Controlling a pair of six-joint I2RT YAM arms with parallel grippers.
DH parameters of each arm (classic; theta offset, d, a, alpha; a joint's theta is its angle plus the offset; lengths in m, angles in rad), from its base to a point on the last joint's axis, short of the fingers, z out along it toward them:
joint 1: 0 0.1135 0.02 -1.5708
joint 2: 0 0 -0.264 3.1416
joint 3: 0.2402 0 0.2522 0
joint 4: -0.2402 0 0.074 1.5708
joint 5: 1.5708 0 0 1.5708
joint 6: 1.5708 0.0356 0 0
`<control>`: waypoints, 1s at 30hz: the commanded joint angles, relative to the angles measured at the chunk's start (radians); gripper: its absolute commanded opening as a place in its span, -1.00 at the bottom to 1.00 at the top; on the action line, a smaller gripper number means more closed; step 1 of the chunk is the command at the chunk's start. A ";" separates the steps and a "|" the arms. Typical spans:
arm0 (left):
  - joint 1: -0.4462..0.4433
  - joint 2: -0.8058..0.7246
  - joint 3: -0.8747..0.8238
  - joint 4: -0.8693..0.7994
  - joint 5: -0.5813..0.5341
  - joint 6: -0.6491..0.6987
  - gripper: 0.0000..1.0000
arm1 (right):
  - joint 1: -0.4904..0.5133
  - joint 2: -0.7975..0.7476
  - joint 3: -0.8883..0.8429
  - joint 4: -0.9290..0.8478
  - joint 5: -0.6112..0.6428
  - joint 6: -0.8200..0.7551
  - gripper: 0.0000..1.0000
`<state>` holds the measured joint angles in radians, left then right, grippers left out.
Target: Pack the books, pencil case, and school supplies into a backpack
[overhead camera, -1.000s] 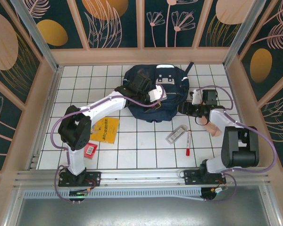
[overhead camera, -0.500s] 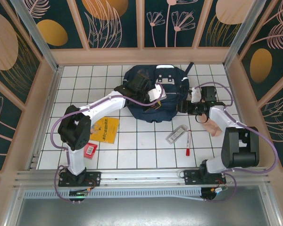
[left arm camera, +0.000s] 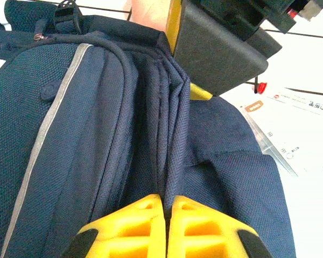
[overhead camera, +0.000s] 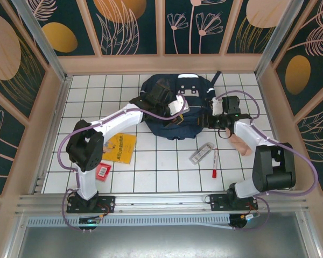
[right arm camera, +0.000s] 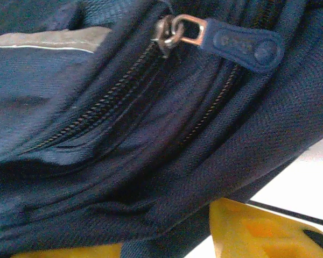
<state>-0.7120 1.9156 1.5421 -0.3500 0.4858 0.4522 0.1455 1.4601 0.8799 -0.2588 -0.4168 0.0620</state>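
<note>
The navy backpack lies at the back middle of the tiled table. My left gripper rests on top of it, shut on a fold of its fabric; the yellow fingertips meet on the cloth. My right gripper is at the backpack's right edge, and its yellow fingers stand open at the navy fabric below a zipper pull. The peach pencil case lies right of it. The pen and clear packet lie in front. The yellow book and red booklet lie front left.
Wooden walls enclose the table on three sides. The right arm's links stand close to the pencil case. Open white tiles lie between the book and the pen.
My right gripper has moved slightly left at the backpack's right edge. The left gripper has stayed in place, still holding the fabric.
</note>
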 commanded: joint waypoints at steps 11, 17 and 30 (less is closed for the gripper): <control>-0.009 -0.037 0.013 0.076 0.196 -0.065 -1.00 | 0.013 -0.018 -0.065 0.180 0.152 0.073 -0.56; 0.001 -0.025 0.012 0.042 0.131 -0.014 -1.00 | 0.004 -0.035 -0.005 0.008 0.224 0.008 -0.95; 0.017 0.065 0.087 0.001 0.092 0.008 -1.00 | 0.102 -0.129 0.040 -0.221 -0.171 -0.284 -1.00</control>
<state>-0.7017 1.9556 1.5772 -0.3756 0.5461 0.4408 0.1780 1.4025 0.9016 -0.4198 -0.3981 -0.0982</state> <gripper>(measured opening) 0.017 0.041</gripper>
